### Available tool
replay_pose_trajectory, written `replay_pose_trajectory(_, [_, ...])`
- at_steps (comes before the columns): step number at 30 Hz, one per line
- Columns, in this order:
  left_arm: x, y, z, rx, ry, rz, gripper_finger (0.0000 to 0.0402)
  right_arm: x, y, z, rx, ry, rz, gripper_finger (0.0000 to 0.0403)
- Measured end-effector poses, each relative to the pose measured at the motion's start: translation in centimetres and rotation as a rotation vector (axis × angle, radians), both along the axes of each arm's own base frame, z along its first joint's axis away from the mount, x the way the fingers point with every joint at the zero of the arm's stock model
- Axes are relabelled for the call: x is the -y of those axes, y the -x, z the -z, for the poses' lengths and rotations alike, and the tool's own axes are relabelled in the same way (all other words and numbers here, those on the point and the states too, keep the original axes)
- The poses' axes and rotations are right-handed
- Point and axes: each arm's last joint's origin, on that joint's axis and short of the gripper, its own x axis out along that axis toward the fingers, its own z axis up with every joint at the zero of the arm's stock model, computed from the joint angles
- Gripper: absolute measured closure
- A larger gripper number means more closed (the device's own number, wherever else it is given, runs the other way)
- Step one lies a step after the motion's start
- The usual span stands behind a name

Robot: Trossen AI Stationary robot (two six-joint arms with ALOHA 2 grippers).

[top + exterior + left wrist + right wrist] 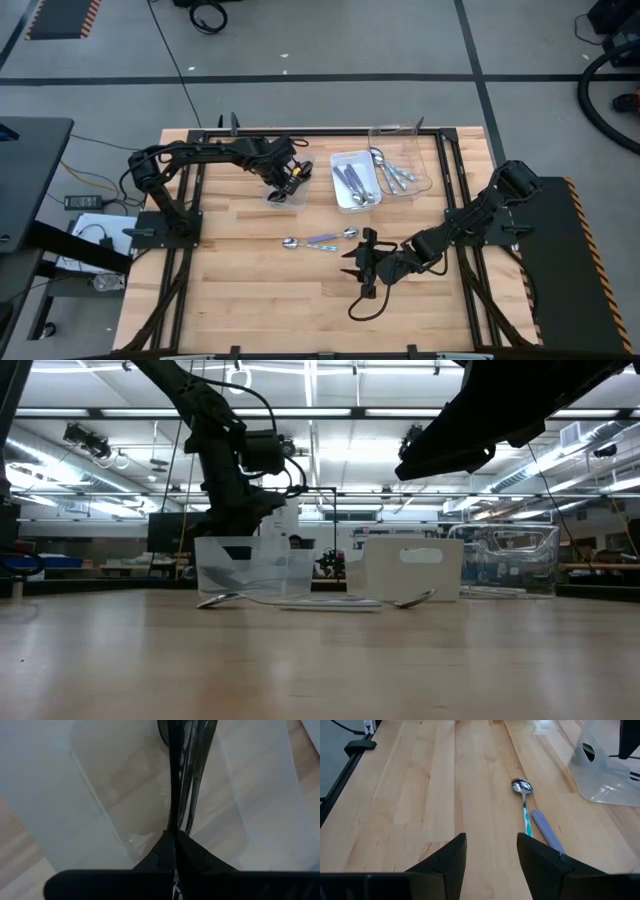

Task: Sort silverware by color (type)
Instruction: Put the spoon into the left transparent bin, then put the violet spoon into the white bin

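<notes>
Partly open, the right gripper's jaws are aimed at two light, stiff, slippery spoons on the table, best pinched mid-handle, while a dark spoon is clamped over a clear tray by the left gripper.

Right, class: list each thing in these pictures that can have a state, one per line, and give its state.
left gripper: fingers shut on a dark spoon, over the clear tray.
right gripper: fingers open, empty, above bare table.
white tray: holds purple-handled spoons.
far clear tray: holds blue-handled spoons.
two spoons: lying loose on the table.
</notes>
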Motion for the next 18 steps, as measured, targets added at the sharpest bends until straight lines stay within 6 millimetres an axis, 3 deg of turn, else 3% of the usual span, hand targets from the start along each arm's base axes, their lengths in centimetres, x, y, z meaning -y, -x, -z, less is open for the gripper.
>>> replay_pose_trajectory(4, [0.3, -0.2, 0.0, 0.001, -0.004, 0.019, 0.0379, 0.0, 0.0, 0.0, 0.0, 0.0, 0.0, 0.0218])
replay_pose_trajectory(11, [1.0, -0.6, -0.1, 0.009, -0.018, 0.072, 0.0293, 0.0, 0.0, 0.1, -0.007, 0.005, -0.001, 0.0218])
replay_pose_trajectory(18, [2.9, -1.2, -2.3, 0.076, -0.16, 0.228, 0.0261, 0.2, 0.2, 0.3, -0.031, 0.057, 0.01, 0.0218])
